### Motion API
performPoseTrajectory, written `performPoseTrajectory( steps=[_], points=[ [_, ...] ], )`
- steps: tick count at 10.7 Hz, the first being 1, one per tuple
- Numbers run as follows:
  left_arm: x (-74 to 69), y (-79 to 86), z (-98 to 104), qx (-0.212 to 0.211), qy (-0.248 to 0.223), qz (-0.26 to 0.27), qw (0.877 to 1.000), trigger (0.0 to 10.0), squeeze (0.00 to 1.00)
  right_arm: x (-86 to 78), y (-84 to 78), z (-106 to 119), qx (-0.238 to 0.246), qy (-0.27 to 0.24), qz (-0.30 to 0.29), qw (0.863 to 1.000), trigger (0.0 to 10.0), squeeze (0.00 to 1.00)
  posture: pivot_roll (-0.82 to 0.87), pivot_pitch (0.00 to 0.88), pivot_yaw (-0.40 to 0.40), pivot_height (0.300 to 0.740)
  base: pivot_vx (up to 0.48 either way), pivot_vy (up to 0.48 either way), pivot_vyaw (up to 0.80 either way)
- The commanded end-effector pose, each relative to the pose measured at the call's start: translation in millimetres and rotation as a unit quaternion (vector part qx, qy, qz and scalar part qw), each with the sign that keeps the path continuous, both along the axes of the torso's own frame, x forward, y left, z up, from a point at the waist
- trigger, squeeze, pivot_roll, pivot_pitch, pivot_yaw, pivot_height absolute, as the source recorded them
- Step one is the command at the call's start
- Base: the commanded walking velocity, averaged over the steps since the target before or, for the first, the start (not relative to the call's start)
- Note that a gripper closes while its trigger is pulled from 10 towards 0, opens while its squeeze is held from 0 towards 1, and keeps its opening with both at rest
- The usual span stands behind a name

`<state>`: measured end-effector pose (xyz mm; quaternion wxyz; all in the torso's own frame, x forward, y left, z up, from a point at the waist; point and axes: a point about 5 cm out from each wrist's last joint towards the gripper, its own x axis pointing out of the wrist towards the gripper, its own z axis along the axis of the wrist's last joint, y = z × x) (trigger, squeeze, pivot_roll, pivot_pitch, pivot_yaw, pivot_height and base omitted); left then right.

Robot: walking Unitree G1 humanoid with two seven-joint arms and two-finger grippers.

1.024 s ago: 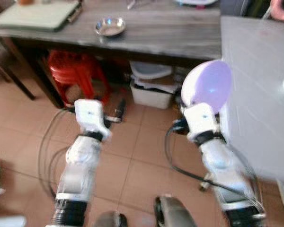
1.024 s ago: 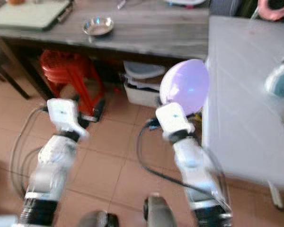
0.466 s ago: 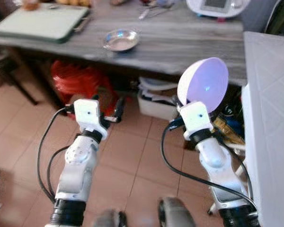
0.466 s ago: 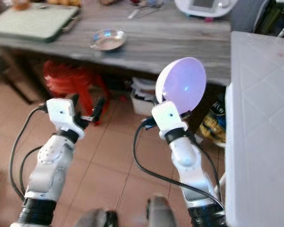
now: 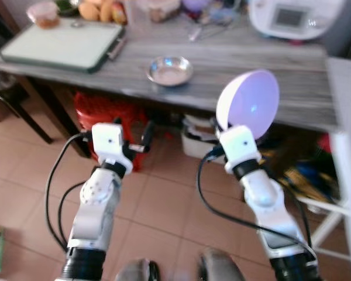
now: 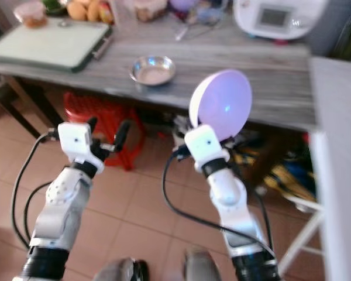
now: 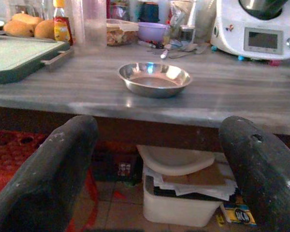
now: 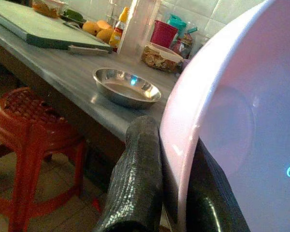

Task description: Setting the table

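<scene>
**The robot has turned to face the long table**

The whole view has swung. A moment ago a white table filled the right side. Now the grey table runs right across in front, and it looks a bit closer. This is the camera turning with the robot; the things on the table have not moved. I think the robot is walking up to put its plate down here.

The right arm holds the plate up on its edge, just in front of the table's front edge. The right gripper pinches the plate's rim between its two fingers.

The left gripper holds nothing. Its fingers are spread wide and point at the table.

A small metal bowl sits near the table's front edge. A green board lies at the left end.
</scene>
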<state>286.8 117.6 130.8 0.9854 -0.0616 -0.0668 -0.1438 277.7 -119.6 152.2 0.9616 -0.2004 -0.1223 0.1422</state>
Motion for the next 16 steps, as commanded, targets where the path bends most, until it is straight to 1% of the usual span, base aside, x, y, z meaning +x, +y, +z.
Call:
performPoseTrajectory(
  steps=[1, 2, 9, 10, 12, 13, 15, 16],
  points=[
    [-1.2, -5.5, 2.8, 0.006, -0.010, -0.010, 1.000, 10.0, 0.00, 0.3, -5.2, 3.6, -0.003, -0.010, -0.007, 1.000, 10.0, 0.00, -0.10, 0.137, 0.046, 0.740, 0.398, 0.266, 0.00],
    [-2.0, -6.4, 3.5, 0.012, -0.015, -0.012, 1.000, 10.0, 0.00, 1.9, -4.5, 5.0, -0.005, -0.014, -0.007, 1.000, 10.0, 0.00, -0.10, 0.137, 0.046, 0.740, 0.472, 0.000, 0.00],
    [-4.8, -7.9, 3.1, 0.001, -0.016, -0.013, 1.000, 10.0, 0.00, 6.6, 1.0, 6.6, -0.005, -0.020, -0.006, 1.000, 10.0, 0.00, -0.09, 0.139, 0.045, 0.740, 0.472, 0.000, 0.00],
    [-5.2, -6.2, 3.0, 0.000, -0.014, -0.007, 1.000, 10.0, 0.00, 7.2, 2.3, 7.2, -0.006, -0.021, -0.005, 1.000, 10.0, 0.00, -0.09, 0.141, 0.045, 0.740, 0.352, 0.000, 0.00],
    [-7.2, 1.8, 5.2, -0.003, -0.019, 0.013, 1.000, 10.0, 0.00, 7.6, 3.8, 8.3, -0.015, -0.024, 0.006, 1.000, 10.0, 0.00, -0.09, 0.146, 0.042, 0.740, 0.000, 0.000, 0.00],
    [-10.6, 7.2, 3.5, 0.000, -0.016, 0.026, 1.000, 10.0, 0.00, 10.5, 5.3, 11.8, -0.057, -0.039, 0.035, 0.997, 10.0, 0.00, -0.08, 0.152, 0.039, 0.740, 0.000, 0.000, 0.00],
    [-17.8, 11.9, -2.9, 0.008, -0.006, 0.032, 0.999, 10.0, 0.00, 25.3, -1.8, 19.3, -0.068, -0.030, 0.055, 0.996, 10.0, 0.00, -0.07, 0.165, 0.030, 0.740, 0.000, 0.000, 0.00],
    [-20.1, 12.6, -6.9, 0.010, 0.007, 0.031, 0.999, 10.0, 0.00, 35.6, -2.0, 27.3, -0.078, -0.031, 0.084, 0.993, 10.0, 0.00, -0.06, 0.173, 0.021, 0.740, 0.000, 0.000, 0.00]
  ],
)
